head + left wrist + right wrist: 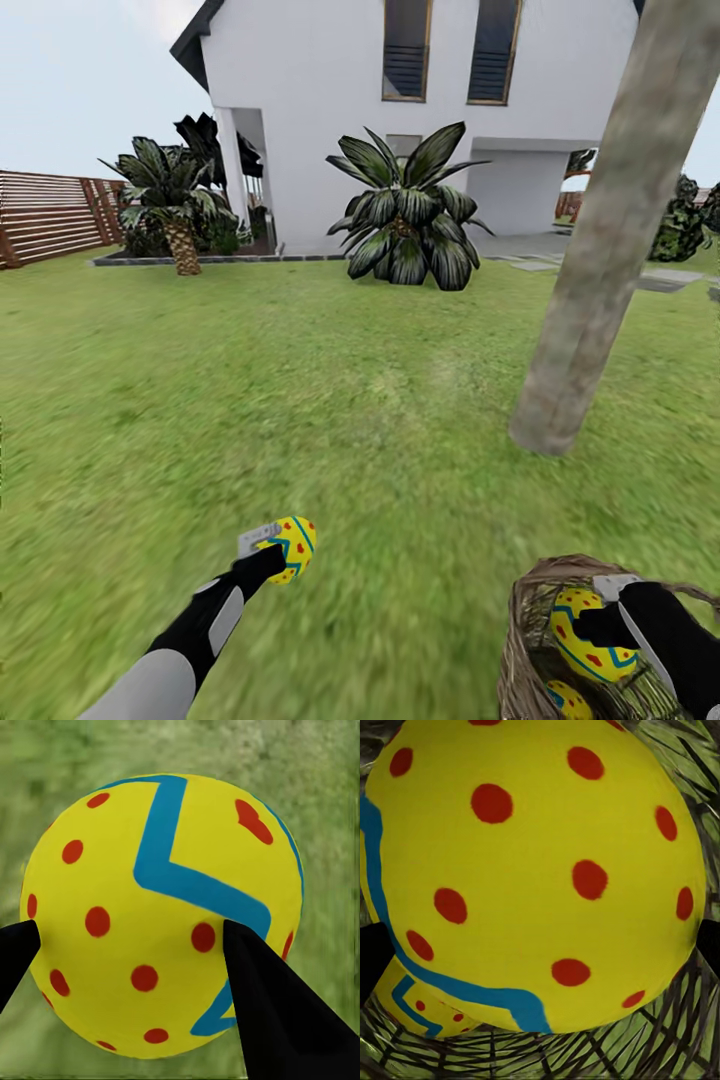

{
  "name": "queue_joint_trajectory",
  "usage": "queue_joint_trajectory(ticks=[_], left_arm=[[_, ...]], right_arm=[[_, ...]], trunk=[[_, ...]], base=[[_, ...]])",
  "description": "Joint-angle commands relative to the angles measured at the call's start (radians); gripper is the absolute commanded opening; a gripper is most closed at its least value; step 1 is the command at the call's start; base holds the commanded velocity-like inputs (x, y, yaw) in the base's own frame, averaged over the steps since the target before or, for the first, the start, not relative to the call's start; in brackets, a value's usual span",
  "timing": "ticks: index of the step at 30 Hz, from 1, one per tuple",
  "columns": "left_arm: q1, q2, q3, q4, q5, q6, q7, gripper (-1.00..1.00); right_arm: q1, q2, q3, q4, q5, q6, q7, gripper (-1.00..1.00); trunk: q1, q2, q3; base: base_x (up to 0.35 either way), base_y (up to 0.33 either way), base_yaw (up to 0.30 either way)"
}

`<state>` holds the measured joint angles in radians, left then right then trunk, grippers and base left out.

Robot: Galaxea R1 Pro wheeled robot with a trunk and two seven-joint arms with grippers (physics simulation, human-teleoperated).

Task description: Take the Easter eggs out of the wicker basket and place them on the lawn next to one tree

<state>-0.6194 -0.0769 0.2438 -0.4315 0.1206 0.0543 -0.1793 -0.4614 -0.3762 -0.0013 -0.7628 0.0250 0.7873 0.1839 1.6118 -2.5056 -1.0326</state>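
My left gripper (278, 552) is shut on a yellow Easter egg (293, 546) with a blue zigzag and red dots, held low over the lawn (330, 400). In the left wrist view the egg (161, 911) sits between two black fingers (277, 1012). The brown wicker basket (522, 610) stands at the lower right. My right gripper (603, 628) is inside it, shut on a second egg (585, 632), which looms large in the right wrist view (540, 870). A third egg (568, 700) lies beneath it on the basket's floor (416, 1009). The grey-brown tree trunk (600, 260) rises just beyond the basket.
A broad-leaved plant (410, 215) and a short palm (175, 210) stand in front of the white house (320, 90). A wooden fence (50, 215) runs along the left. Open grass stretches between me and the trunk.
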Motion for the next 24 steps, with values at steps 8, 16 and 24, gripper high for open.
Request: queue_joint_trajectory(ticks=[8,16,24], left_arm=[[0.000,-0.007,0.006,0.013,0.008,0.006,-0.032,-1.00],[0.000,-0.007,0.008,0.013,0.008,0.003,-0.032,-1.00],[0.000,-0.004,0.008,0.005,0.010,0.002,-0.034,-1.00]], right_arm=[[0.000,0.003,0.000,-0.001,0.007,0.004,0.003,-1.00],[0.000,0.004,0.000,-0.001,0.007,0.003,0.003,-1.00],[0.000,0.002,-0.001,-0.001,0.006,0.003,0.005,-1.00]], trunk=[[-0.004,0.002,0.030],[-0.005,0.002,0.038],[-0.005,0.002,0.038]], base=[[-0.260,0.000,0.000],[-0.003,0.000,0.000],[0.000,0.000,0.000]])
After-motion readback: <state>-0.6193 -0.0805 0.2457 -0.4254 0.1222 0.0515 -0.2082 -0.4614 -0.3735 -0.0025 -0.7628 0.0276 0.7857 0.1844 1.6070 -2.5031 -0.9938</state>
